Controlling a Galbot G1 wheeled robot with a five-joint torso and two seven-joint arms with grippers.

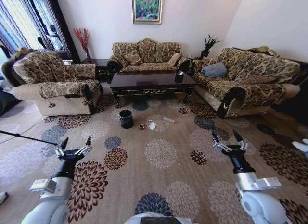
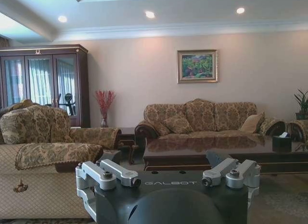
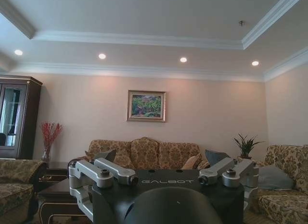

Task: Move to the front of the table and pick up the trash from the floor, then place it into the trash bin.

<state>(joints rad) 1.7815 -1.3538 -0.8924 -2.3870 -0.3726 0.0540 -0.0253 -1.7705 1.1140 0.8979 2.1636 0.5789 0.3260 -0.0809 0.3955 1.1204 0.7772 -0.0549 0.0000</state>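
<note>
The dark glossy table [image 1: 151, 84] stands ahead between the sofas, several steps away across the carpet; it also shows in the left wrist view as the table [image 2: 226, 149]. On the floor in front of it sits the black trash bin [image 1: 126, 118]. To the bin's right lies the trash: a dark lump [image 1: 142, 126], a white tissue [image 1: 151, 124] and a small clear bottle [image 1: 169, 119]. My left gripper [image 1: 76, 142] and right gripper [image 1: 230, 139] are both held high and forward over the carpet, open and empty, well short of the trash.
An armchair [image 1: 53, 82] stands left, a three-seat sofa [image 1: 147, 56] behind the table, another sofa [image 1: 250, 80] right. A small black tissue box [image 1: 179, 76] sits on the table's right end. A thin dark pole [image 1: 24, 136] reaches in from the left. Open patterned carpet lies between me and the bin.
</note>
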